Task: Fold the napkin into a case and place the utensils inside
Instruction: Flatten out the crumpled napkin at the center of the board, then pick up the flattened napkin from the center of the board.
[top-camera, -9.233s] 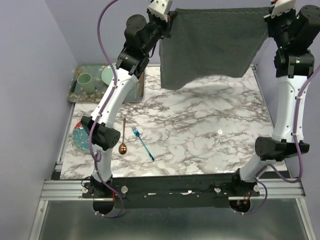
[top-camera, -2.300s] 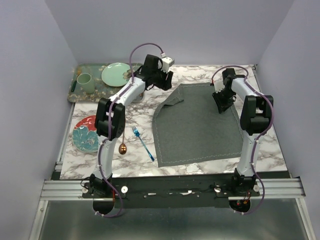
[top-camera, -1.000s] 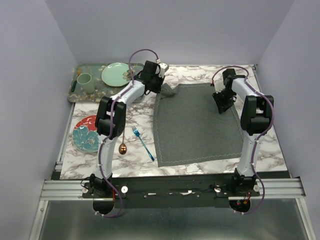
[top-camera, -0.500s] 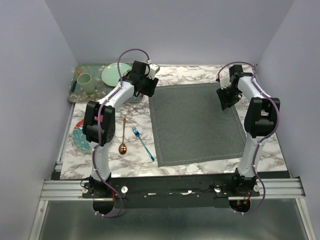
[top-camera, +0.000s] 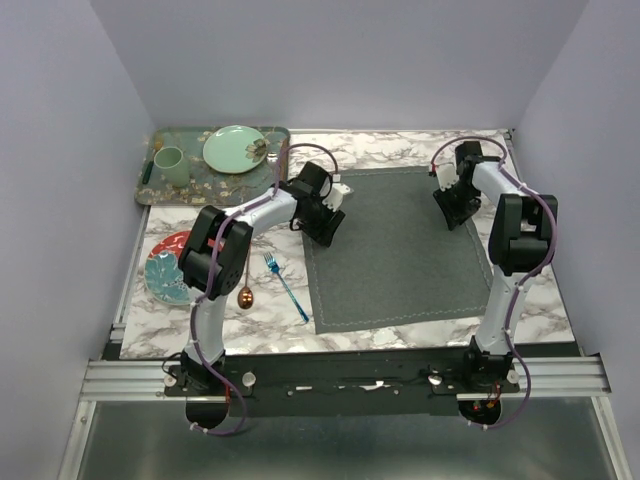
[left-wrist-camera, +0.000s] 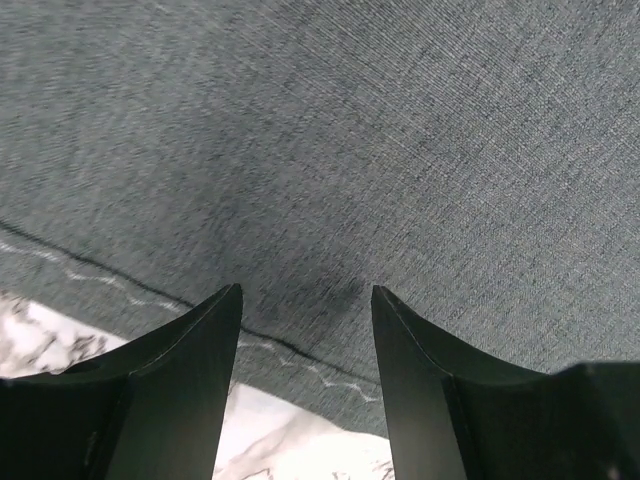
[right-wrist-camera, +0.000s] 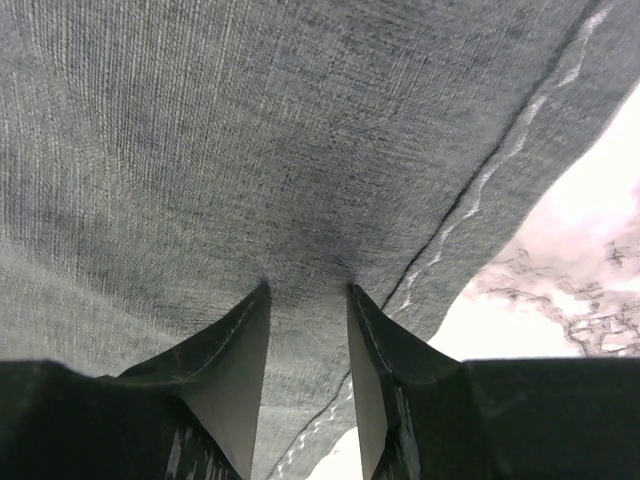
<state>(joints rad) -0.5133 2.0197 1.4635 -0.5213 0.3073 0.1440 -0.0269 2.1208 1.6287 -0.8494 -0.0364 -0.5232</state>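
Note:
The dark grey napkin (top-camera: 400, 250) lies flat and spread out on the marble table, with no case formed. My left gripper (top-camera: 327, 222) hovers open over the napkin's left edge, nothing between its fingers. In the left wrist view the gripper (left-wrist-camera: 307, 291) frames the stitched border of the napkin (left-wrist-camera: 400, 150). My right gripper (top-camera: 450, 208) is over the napkin's far right part. In the right wrist view this gripper (right-wrist-camera: 308, 287) has its jaws apart and its tips press on the napkin (right-wrist-camera: 250, 130). The blue fork (top-camera: 287, 287) and copper spoon (top-camera: 245, 296) lie left of the napkin.
A patterned green tray (top-camera: 160, 192) at the far left holds a mint cup (top-camera: 168, 163) and a mint plate (top-camera: 234, 148). A red and teal plate (top-camera: 168, 272) sits near the left edge, partly behind my left arm. Bare marble (top-camera: 530, 300) lies right of the napkin.
My left gripper opened, let go of the napkin's far left corner, and moved nearer along the left edge. The bunched corner now lies flat. The right gripper moved far down.

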